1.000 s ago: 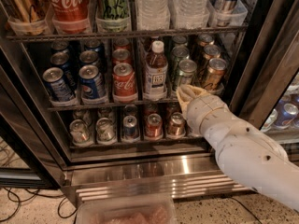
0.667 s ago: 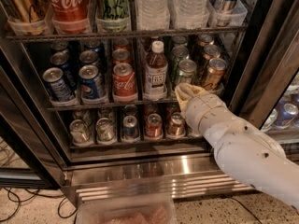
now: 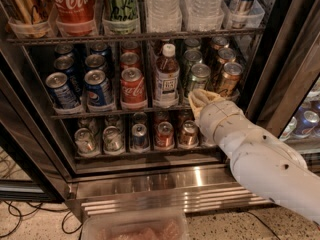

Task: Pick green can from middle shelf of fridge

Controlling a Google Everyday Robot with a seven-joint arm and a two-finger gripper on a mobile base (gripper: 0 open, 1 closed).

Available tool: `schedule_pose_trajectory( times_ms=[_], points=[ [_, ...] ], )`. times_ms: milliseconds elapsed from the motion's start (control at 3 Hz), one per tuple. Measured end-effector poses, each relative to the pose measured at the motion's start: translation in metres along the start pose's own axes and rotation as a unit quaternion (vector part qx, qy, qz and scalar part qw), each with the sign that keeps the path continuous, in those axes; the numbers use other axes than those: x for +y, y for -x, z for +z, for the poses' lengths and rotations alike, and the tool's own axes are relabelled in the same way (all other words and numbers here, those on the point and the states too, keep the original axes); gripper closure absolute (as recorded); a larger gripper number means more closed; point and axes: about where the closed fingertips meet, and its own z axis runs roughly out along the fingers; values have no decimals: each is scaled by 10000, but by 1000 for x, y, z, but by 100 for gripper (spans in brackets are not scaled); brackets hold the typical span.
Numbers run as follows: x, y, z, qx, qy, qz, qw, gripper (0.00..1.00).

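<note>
The green can (image 3: 198,79) stands at the front of its lane on the middle shelf (image 3: 100,112) of the fridge (image 3: 265,74), right of the tea bottle (image 3: 166,76) and left of the bronze cans (image 3: 228,78). More green cans (image 3: 190,59) line up behind it. My gripper (image 3: 196,98) is at the end of the white arm, just below and in front of the green can, at the shelf's front edge. The arm hides the can's base and the shelf edge under it.
Blue cans (image 3: 98,88) and red cola cans (image 3: 132,86) fill the left lanes. The top rack holds tall cans and water bottles (image 3: 164,6). The bottom rack holds small cans (image 3: 164,134). A steel base grille (image 3: 165,196) and a clear bin (image 3: 135,226) lie below. Cables (image 3: 20,219) lie on the floor at left.
</note>
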Motion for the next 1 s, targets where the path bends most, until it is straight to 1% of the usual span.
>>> schedule_pose_trajectory(
  times_ms=[333, 667, 1000],
  points=[
    [-2, 0, -1, 15, -12, 8, 10000, 53],
    [-3, 0, -1, 20, -15, 12, 10000, 52],
    [-4, 0, 0, 30, -29, 18, 10000, 44]
  ],
)
